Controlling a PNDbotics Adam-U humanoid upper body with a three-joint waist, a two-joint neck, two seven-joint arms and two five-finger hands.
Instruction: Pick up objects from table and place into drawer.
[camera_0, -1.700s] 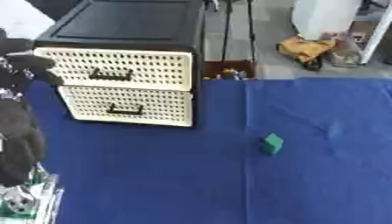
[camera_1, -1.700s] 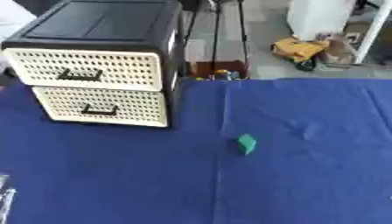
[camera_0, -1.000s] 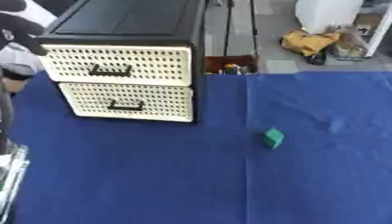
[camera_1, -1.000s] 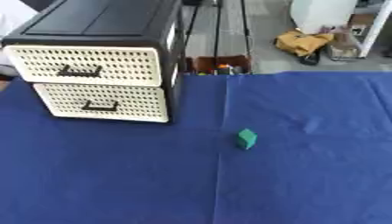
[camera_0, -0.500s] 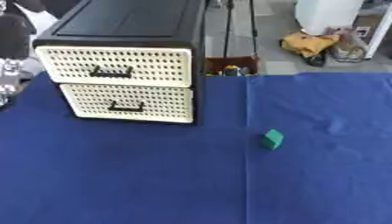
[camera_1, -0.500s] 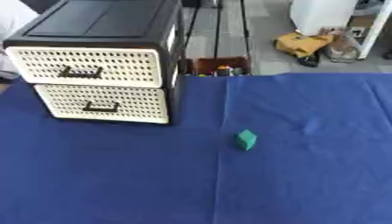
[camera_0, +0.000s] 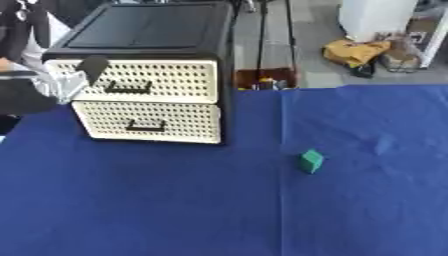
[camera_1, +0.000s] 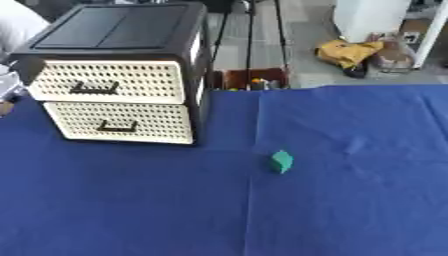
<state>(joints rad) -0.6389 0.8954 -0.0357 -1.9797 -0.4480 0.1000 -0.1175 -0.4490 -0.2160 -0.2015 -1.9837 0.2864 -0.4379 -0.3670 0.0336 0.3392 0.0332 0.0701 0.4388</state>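
Left hand (camera_0: 61, 82) risen beside drawer unit (camera_0: 153, 75); fingers' spread unclear; green block (camera_0: 311, 161) untouched.

Beyond the blue-clothed table (camera_0: 131, 210), a grey floor (camera_1: 306, 30) holds a yellow bag (camera_1: 346, 52) and a white cabinet (camera_0: 376, 17).

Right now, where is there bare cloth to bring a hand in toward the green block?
Bare blue cloth lies all round the block: the near half, the right side, and between block and drawer unit. Only the far left is crowded, where the left hand sits by the top drawer.
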